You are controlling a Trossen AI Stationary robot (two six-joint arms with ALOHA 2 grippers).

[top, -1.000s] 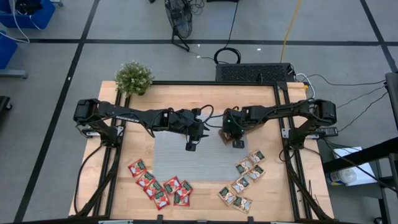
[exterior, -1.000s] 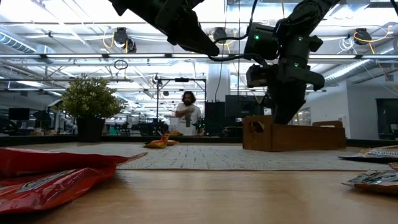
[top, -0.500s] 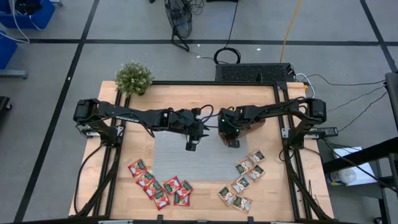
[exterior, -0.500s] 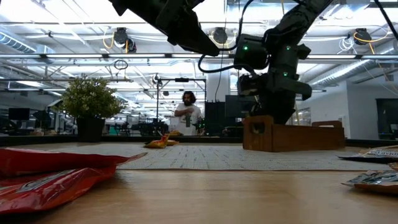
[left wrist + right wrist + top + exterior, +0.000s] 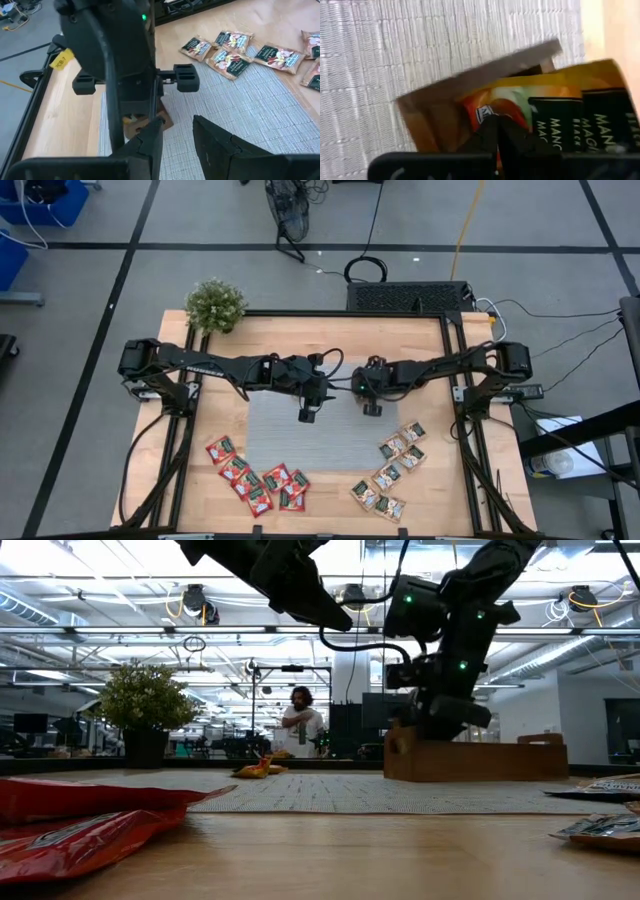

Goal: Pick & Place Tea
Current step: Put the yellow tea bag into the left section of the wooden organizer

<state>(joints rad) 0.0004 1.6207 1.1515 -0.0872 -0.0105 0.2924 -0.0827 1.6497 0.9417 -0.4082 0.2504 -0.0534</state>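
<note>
Two dark arms are seen reaching inward over the wooden table (image 5: 330,340). The right gripper (image 5: 372,408) is positioned at the far right corner of the grey mat (image 5: 300,442), directly over the brown wooden compartment tray (image 5: 475,758), of which one corner is shown just below the fingers in the right wrist view. Its fingers are closed together, and nothing is seen clamped between them. Orange-yellow tea sachets (image 5: 580,115) with dark labels are seen standing inside the tray.

The left gripper (image 5: 306,416) is held above the far part of the mat, near the right gripper but apart from it. Its fingers (image 5: 150,145) are seen slightly parted; nothing is held between them.

Red tea sachets (image 5: 255,478) are scattered at the near left edge of the mat and on the wood beside it. Pale sachets with dark green (image 5: 392,470) are scattered at the near right. One orange-yellow sachet (image 5: 256,769) lies on the far side of the mat in the low view.

A potted plant (image 5: 215,305) stands at the far left corner of the table. A person (image 5: 300,724) is seen standing in the room beyond.
</note>
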